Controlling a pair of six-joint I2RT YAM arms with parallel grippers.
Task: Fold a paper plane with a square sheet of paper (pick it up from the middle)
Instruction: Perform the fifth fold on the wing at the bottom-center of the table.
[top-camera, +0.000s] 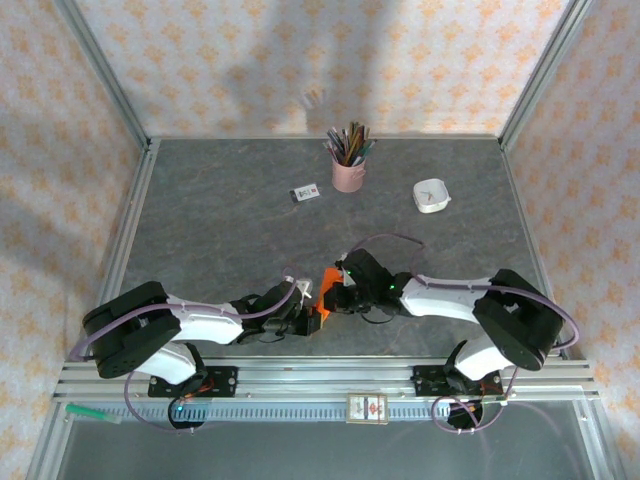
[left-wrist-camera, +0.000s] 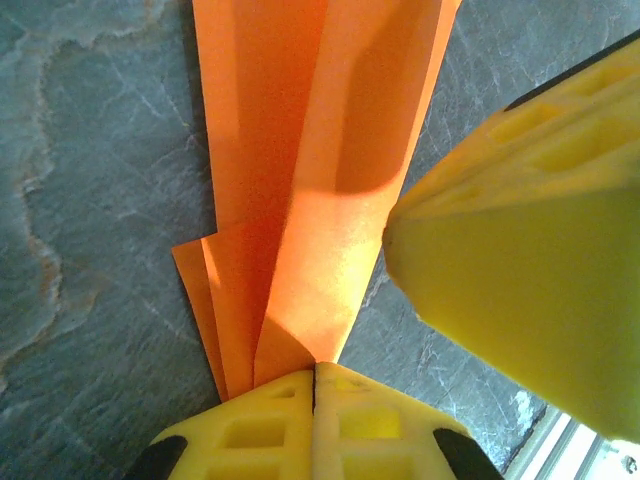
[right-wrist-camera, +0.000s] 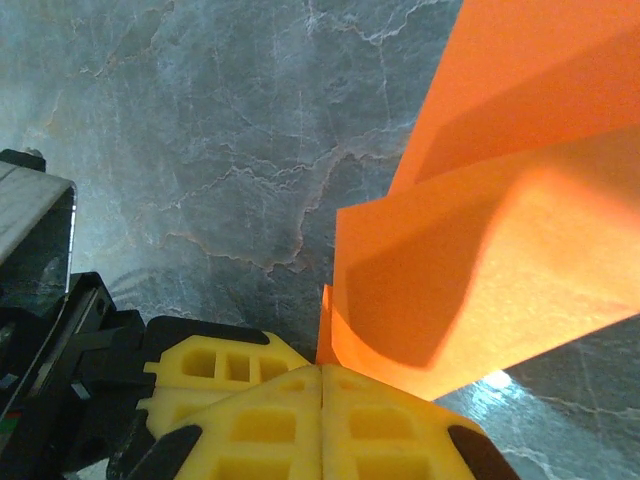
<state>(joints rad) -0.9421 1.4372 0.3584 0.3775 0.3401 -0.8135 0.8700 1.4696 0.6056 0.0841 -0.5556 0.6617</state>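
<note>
Paper plane (left-wrist-camera: 300, 180), bright orange, layered creases, kinda floppy
left gripper (left-wrist-camera: 315, 372) pinched tight on it, right gripper shut against its edge

Grey stone-look table (top-camera: 220, 240), orange floral-patterned walls (top-camera: 250, 50), aluminium frame posts (top-camera: 104, 70)

Both arms low, elbows out, forearms converging mid-workspace. Left arm (top-camera: 200, 325) reaches right; right arm (top-camera: 450, 298) reaches left. Left gripper (left-wrist-camera: 315, 378): jaws pressed together, pinching folded orange paper (left-wrist-camera: 310, 200) at its edge. Right gripper (right-wrist-camera: 320, 378): shut against edge of same paper, not clamped on it (yellow pads flush, no gap). Grippers just beside each other, right one slightly farther from bases.
</note>
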